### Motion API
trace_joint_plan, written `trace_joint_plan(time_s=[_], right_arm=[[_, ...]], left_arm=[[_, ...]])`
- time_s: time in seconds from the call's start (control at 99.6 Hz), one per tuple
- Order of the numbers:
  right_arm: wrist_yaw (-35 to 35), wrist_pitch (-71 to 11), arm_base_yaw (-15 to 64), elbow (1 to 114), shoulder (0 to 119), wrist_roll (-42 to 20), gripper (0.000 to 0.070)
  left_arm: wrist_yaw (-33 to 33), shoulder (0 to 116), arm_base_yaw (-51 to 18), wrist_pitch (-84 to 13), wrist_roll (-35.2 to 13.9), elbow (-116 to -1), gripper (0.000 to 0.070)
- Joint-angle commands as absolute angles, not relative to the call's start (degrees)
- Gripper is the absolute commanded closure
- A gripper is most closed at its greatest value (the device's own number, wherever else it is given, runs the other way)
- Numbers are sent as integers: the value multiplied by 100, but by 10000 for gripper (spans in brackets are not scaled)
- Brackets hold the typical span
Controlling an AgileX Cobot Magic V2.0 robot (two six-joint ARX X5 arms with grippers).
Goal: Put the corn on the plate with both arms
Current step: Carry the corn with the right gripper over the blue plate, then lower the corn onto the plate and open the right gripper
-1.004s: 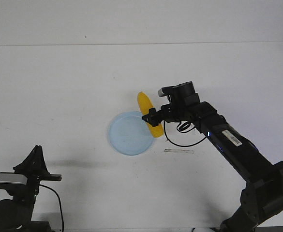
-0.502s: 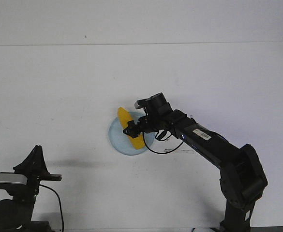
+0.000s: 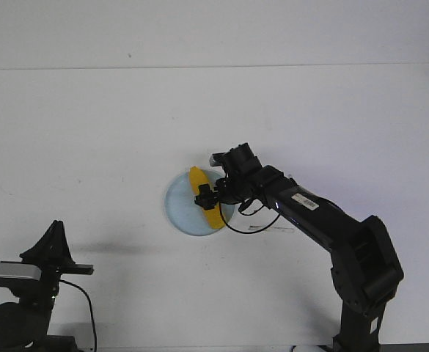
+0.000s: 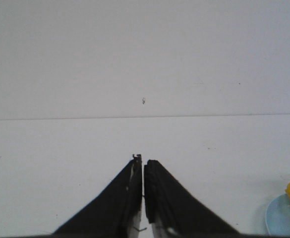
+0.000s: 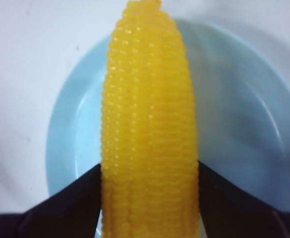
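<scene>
Corn bumpy glossy plastic; plate smooth (likely plastic), satin.

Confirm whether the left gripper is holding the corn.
No, the left gripper is shut on nothing; the right gripper clamps the corn.

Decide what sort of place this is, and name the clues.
Probably a robotics lab test bench: a bare white table against a plain wall, two black robot arms, and only a plastic-looking corn cob and a pale blue plate laid out.

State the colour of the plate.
Pale light blue, plain; the plate shows best in the right wrist view.
</scene>
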State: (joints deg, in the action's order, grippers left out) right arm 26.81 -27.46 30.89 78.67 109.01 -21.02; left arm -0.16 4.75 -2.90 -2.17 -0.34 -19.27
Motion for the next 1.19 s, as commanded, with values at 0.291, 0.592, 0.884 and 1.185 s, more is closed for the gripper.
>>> trace_joint_plan(time_s=[0.291, 0.592, 0.884, 1.185], right_arm=[[2694, -2611, 3155, 7946, 11072, -2115, 217], [2698, -2585, 3085, 8134, 10951, -2049, 195], [1802, -2799, 3002, 8294, 10088, -1393, 213], [-21, -3476, 2932, 8191, 9633, -220, 526]], left_arm=[[-23, 464, -290, -148, 43, -1955, 699], [-23, 464, -290, -148, 43, -1955, 699], [-23, 464, -290, -148, 43, -1955, 699], [-23, 464, -290, -148, 43, -1955, 699]])
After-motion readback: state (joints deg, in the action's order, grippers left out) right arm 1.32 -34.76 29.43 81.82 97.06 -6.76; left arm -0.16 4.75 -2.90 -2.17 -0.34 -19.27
